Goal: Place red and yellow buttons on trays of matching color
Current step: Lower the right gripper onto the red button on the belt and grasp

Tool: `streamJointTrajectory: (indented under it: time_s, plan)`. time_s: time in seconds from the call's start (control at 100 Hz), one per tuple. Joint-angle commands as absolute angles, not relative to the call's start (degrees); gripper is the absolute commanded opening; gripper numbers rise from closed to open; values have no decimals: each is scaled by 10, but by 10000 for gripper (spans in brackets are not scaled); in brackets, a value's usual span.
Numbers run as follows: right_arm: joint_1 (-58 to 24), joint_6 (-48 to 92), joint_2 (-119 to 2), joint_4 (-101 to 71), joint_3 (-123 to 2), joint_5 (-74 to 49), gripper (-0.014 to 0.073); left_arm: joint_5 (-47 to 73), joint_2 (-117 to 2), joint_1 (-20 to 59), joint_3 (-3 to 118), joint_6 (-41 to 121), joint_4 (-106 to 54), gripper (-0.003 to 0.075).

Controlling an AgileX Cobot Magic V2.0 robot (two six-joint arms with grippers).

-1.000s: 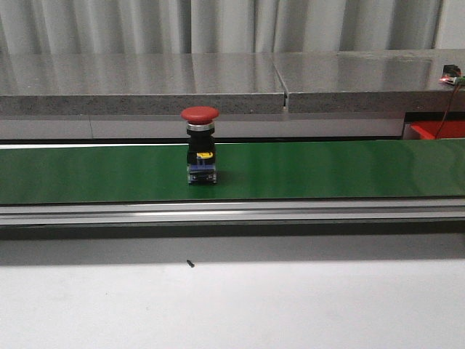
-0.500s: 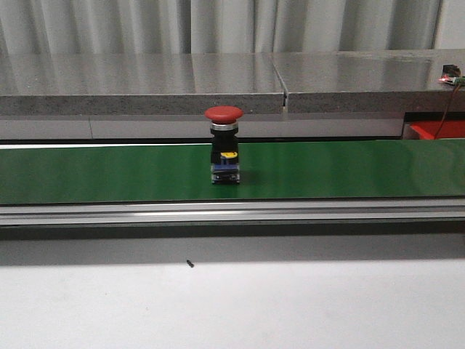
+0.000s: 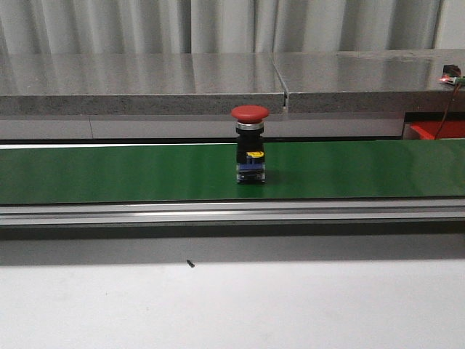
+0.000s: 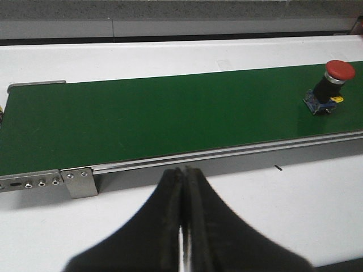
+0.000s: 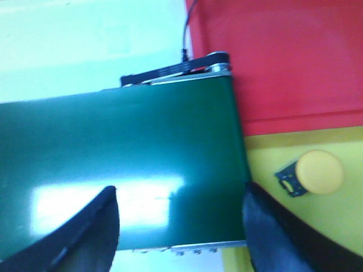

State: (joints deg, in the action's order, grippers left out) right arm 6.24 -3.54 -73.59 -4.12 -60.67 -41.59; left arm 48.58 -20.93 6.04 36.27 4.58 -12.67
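A red button (image 3: 250,145) with a mushroom cap stands upright on the green conveyor belt (image 3: 109,173), near its middle in the front view. In the left wrist view this red button (image 4: 330,85) is far from my left gripper (image 4: 182,171), which is shut and empty over the white table before the belt. My right gripper (image 5: 180,192) is open and empty above the belt's end. Beside that end lie a red tray (image 5: 283,56) and a yellow tray (image 5: 266,153). A yellow button (image 5: 320,171) lies on the yellow tray. A corner of the red tray (image 3: 438,130) shows at the front view's right.
A grey stone ledge (image 3: 145,83) runs behind the belt. A small circuit board with a glowing red light (image 3: 452,76) sits on it at the far right, with a wire hanging down. The belt's metal rail (image 3: 218,212) borders the white table (image 3: 232,305).
The red button has travelled to the right along the belt, from left of centre to about the middle of the front view. It stays upright.
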Motion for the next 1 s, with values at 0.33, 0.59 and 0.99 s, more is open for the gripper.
streamJointTrajectory:
  time_s: [0.33,0.59,0.99]
  plan:
    - [-91,8,-717,-73,-620,-422,646,443,-214,64,378,45,-137,-20]
    - [-155,46,-745,-98,-627,-432,646,443,-214,64,378,45,-137,-20]
    - [-185,106,-808,-117,-632,-371,646,443,-214,64,378,45,-137,-20]
